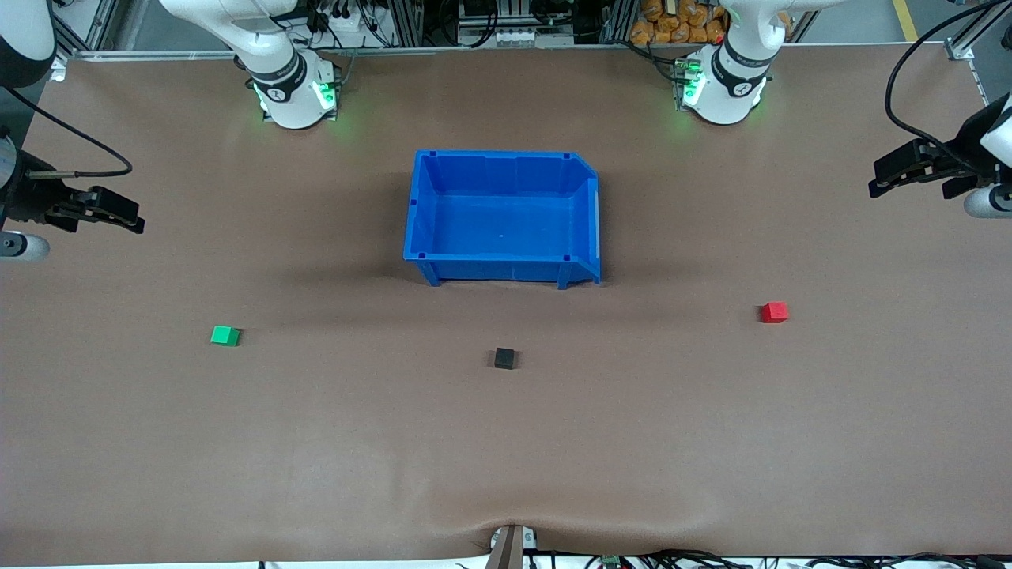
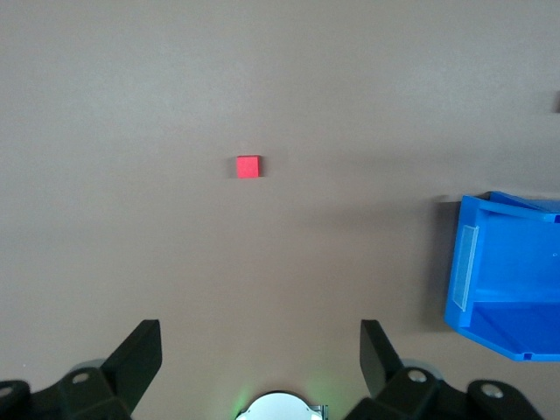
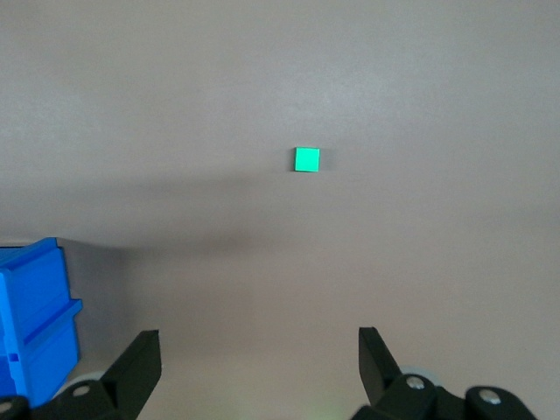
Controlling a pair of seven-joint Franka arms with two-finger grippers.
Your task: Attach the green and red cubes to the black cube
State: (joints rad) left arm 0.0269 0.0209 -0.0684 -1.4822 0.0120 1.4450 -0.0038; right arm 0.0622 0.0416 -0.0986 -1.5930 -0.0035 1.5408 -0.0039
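The black cube (image 1: 504, 358) sits on the brown table, nearer to the front camera than the blue bin. The green cube (image 1: 225, 335) lies toward the right arm's end of the table and shows in the right wrist view (image 3: 306, 159). The red cube (image 1: 774, 312) lies toward the left arm's end and shows in the left wrist view (image 2: 248, 166). The three cubes are well apart. My right gripper (image 1: 130, 217) (image 3: 259, 341) is open and empty, raised over its end of the table. My left gripper (image 1: 876, 180) (image 2: 260, 337) is open and empty, raised over its end.
An empty blue bin (image 1: 501, 156) stands mid-table between the arms' bases and the black cube; its wall shows in both wrist views (image 2: 464, 271) (image 3: 35, 315). The arms' bases stand along the table's edge farthest from the front camera.
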